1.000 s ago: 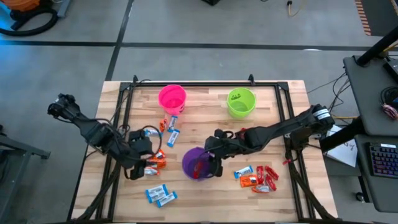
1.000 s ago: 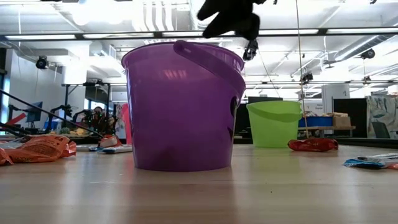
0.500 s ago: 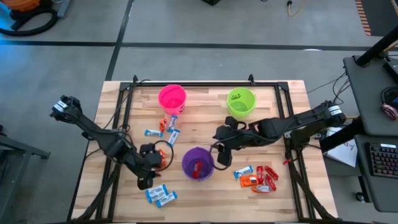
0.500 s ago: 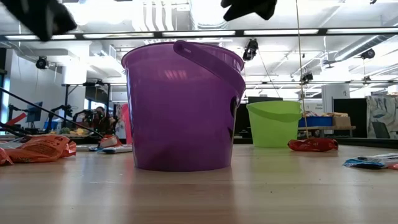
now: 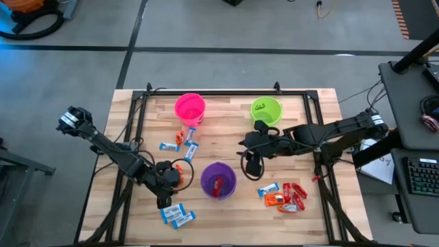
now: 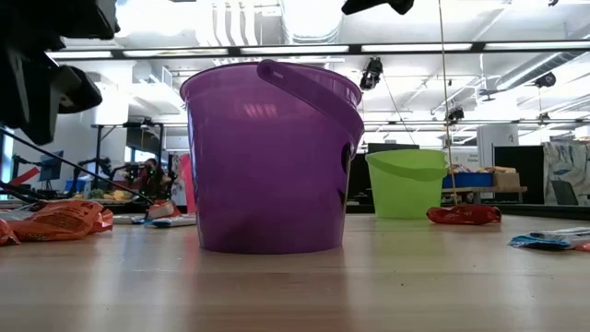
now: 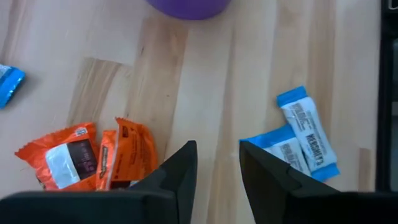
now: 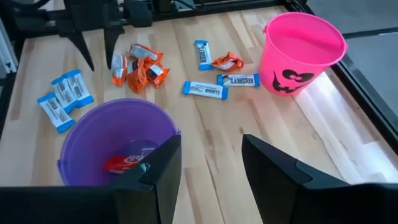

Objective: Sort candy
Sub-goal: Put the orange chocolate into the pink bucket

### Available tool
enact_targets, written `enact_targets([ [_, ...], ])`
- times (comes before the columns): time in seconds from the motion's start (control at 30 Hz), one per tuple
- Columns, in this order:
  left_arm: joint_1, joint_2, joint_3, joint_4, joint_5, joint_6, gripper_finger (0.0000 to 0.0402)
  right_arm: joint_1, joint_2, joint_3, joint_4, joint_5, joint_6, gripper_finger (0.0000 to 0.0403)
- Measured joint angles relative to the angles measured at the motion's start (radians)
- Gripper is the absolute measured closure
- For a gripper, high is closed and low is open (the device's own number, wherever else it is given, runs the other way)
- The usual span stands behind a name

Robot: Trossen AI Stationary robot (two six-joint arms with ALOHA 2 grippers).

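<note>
Left gripper [image 5: 163,194]: fingers spread, nothing between them; hovers over bare wood between the orange candies [image 5: 175,175] and the pair of blue-and-white candies [image 5: 177,216] near the table's front left. The left wrist view shows both groups, orange wrappers [image 7: 93,155] on one side of the fingers, blue ones [image 7: 298,140] on the other.

Right gripper [image 5: 254,165]: fingers apart, empty; held above the table just beside the purple bucket [image 5: 219,180], on its far right side.

Candy, locations:
- red piece inside the purple bucket [image 8: 127,160];
- red, orange and blue-and-white cluster [image 5: 282,194] at front right;
- scattered blue-and-white and orange pieces [image 5: 184,140] below the pink bucket [image 5: 190,109];
- green bucket [image 5: 265,112], empty.

Risks, judged: the left gripper sits between two colour groups, so a descent slightly off line could catch two overlapping orange wrappers at once, or nudge the blue pair toward the table edge. The right gripper is close to the purple bucket's rim and handle; a low sweep toward the front-right cluster could tip or shift it.

Change from a second ago: the right gripper was over the purple bucket's mouth and has withdrawn toward the green bucket. The left gripper has moved from beside the orange candies toward the front blue pair.
</note>
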Motion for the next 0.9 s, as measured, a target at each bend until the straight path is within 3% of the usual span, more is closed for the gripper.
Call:
enact_targets([
  [0.2, 0.003, 0.033, 0.000, 0.000, -0.007, 0.003, 0.0267, -0.014, -0.003, 0.000, -0.001, 0.000, -0.013, 0.0238],
  [0.5, 0.015, 0.050, 0.000, -0.079, -0.100, 0.101, 0.0207, -0.016, -0.003, 0.000, -0.001, -0.002, 0.005, 0.0236],
  [0.9, 0.052, 0.040, -0.097, -0.034, -0.102, 0.088, 0.0222, -0.016, -0.003, -0.002, -0.004, -0.002, 0.008, 0.0236],
])
